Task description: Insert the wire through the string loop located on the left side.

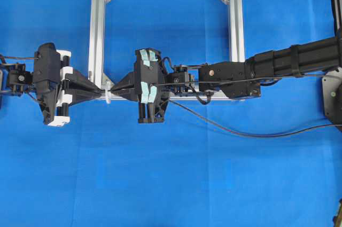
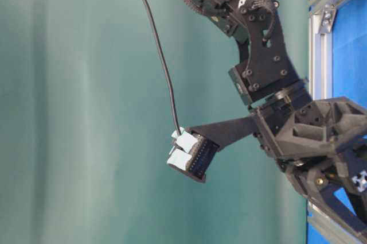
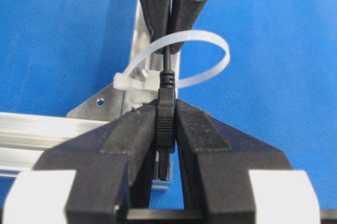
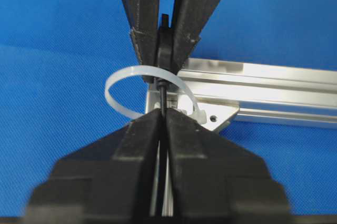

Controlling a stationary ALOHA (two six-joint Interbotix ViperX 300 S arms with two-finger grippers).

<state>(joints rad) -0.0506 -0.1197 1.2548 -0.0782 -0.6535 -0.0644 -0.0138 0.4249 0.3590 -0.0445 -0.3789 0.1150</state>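
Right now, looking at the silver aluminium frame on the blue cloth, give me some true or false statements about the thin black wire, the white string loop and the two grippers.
1. The thin black wire passes through the white string loop. True.
2. The left gripper is clamped on the wire's dark plug end. True.
3. The loop hangs from the far right corner of the silver aluminium frame. False: it sits at the near left corner.
4. The right gripper is parked well away from the loop. False: its fingertips are right beside the loop, on the wire.
5. The cloth is green. False: it is blue.
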